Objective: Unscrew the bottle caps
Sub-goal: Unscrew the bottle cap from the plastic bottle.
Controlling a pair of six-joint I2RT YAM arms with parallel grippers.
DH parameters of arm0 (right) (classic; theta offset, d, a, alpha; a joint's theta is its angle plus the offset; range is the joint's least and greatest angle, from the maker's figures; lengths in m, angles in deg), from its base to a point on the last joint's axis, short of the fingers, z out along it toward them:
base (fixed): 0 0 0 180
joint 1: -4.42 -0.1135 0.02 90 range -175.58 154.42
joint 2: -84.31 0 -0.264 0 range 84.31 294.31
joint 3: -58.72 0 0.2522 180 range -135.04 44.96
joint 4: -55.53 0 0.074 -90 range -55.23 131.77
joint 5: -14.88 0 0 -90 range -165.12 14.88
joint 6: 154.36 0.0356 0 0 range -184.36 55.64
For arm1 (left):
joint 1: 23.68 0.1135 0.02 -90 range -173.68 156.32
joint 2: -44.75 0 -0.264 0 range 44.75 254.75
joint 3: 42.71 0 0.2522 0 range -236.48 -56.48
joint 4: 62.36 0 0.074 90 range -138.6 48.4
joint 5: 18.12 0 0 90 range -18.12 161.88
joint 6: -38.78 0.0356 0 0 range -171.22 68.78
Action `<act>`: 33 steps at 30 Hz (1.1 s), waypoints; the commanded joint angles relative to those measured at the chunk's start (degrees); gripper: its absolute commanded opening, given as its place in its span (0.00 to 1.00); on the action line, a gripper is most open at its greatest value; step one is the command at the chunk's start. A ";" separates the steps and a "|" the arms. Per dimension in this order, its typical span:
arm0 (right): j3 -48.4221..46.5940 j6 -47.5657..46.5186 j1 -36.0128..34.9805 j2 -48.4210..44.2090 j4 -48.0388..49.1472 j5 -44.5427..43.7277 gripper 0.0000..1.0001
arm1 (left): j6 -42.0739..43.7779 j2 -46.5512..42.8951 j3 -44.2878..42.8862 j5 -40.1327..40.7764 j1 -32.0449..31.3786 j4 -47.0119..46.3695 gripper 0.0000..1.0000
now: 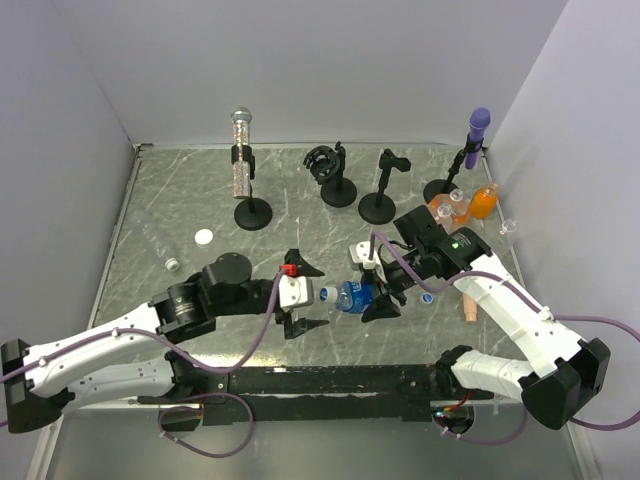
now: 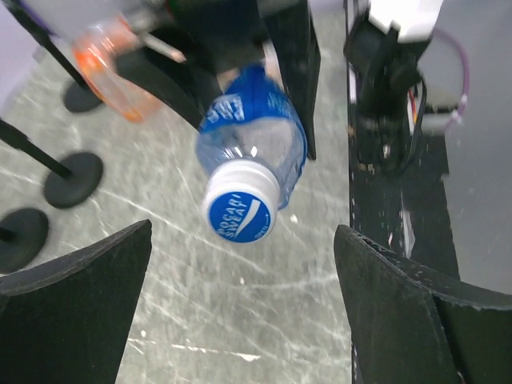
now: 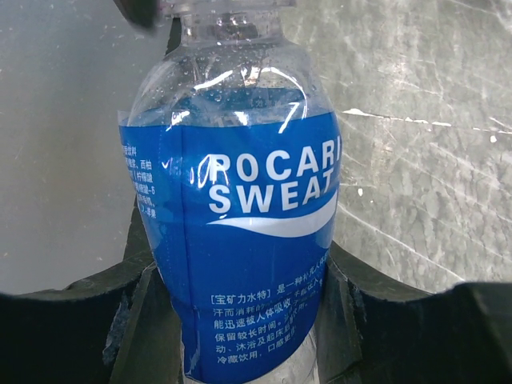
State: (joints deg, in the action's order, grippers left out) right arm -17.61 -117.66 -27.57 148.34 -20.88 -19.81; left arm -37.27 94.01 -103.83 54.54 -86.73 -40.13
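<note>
Right claw is clamping the blue-labelled bottle, cap still on; left claw is sitting wide open around that cap, not touching it.

The bottle is glossy clear plastic with a shiny blue label, its cap smooth plastic, above the scratched, marbled table.

White-and-black arms, purple cables, black fingers

bright even light, white glare on the bottle, soft shadows.
</note>
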 commanded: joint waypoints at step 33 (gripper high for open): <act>1.04 3.10 1.84 0.75 4.72 -1.25 0.25 | -11.82 -0.48 2.00 0.73 0.12 -9.97 0.01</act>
State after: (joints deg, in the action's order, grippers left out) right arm -17.32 -117.48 -26.46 149.52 -20.12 -19.96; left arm -42.25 93.81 -101.69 54.65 -86.60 -47.45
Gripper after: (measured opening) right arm 0.585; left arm 0.124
